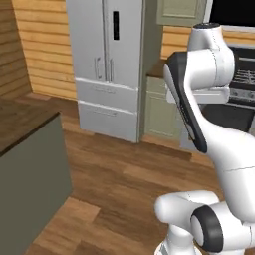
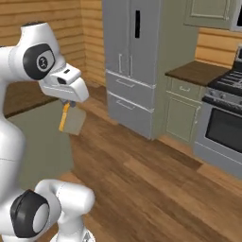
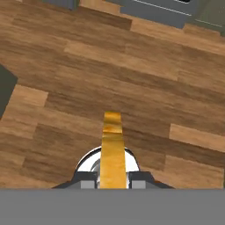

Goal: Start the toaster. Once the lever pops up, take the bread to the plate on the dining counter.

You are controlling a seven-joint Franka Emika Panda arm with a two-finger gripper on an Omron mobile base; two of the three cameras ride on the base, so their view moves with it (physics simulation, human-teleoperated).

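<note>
Gripper: dark two-finger gripper (image 3: 113, 179) closed tight on the flat tan bread slice (image 3: 112, 149).
Bread: edge-on between the fingertips, hanging from the hand above the brown wood-plank floor (image 3: 167, 88).

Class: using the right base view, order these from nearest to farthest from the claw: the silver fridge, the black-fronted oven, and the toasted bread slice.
1. Golden-edged tan bread slice: gripped in the claw, hanging below it.
2. Tall silver fridge: beyond, to the right.
3. Black-fronted silver oven: far right.
</note>
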